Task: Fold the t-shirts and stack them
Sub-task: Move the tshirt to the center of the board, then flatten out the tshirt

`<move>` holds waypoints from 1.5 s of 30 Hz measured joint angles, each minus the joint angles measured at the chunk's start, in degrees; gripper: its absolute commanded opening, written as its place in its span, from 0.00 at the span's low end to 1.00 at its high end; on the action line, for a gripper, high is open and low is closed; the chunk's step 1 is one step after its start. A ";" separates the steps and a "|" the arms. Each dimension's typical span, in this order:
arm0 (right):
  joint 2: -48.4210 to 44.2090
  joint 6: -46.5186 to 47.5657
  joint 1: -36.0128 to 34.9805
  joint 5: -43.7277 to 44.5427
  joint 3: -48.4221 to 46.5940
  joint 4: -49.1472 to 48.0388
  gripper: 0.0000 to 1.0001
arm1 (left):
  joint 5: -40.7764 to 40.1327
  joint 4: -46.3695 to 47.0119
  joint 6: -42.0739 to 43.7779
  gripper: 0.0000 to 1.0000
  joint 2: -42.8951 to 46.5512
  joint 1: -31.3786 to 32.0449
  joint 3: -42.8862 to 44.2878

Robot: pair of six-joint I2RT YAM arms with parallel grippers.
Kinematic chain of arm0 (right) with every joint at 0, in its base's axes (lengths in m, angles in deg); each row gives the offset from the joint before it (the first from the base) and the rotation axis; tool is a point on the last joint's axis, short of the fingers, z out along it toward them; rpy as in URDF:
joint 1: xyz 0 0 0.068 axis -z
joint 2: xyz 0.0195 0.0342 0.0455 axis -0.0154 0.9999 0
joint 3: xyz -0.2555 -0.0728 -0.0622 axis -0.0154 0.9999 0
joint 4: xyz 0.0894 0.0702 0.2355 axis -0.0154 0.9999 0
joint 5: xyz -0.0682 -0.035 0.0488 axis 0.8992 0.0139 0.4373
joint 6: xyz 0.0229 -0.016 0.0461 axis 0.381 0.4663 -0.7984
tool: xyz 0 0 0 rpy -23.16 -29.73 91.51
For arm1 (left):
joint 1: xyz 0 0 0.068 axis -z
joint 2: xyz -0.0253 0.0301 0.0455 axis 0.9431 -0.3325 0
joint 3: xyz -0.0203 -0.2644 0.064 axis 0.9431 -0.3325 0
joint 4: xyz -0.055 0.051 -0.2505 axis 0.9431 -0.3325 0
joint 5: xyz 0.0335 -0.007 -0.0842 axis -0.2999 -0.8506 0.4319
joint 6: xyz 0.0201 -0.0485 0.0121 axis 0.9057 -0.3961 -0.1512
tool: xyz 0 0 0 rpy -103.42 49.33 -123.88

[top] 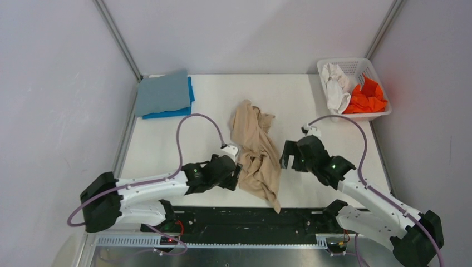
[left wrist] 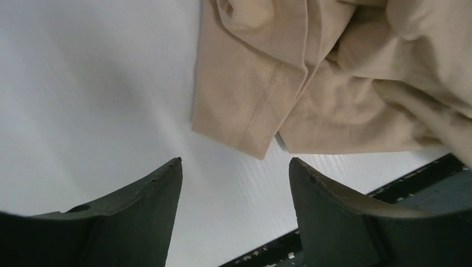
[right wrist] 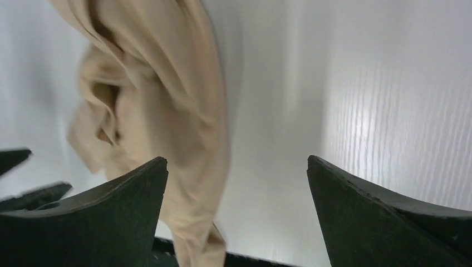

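A crumpled tan shirt lies in a long heap in the middle of the table, one end over the near edge. It also shows in the left wrist view and the right wrist view. My left gripper is open and empty, just left of the shirt's near part. My right gripper is open and empty, just right of the shirt. A folded grey-blue shirt lies on a folded bright blue shirt at the back left. A white shirt and an orange shirt sit in the basket.
The white lattice basket stands at the back right corner. A black rail runs along the table's near edge, below the shirt's hanging end. Grey walls close in the table on the left, back and right.
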 measured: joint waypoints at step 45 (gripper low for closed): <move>-10.56 -1.79 -4.37 -0.35 7.34 5.60 0.97 | 3.26 8.52 -1.88 0.00 -13.97 -3.61 -0.07</move>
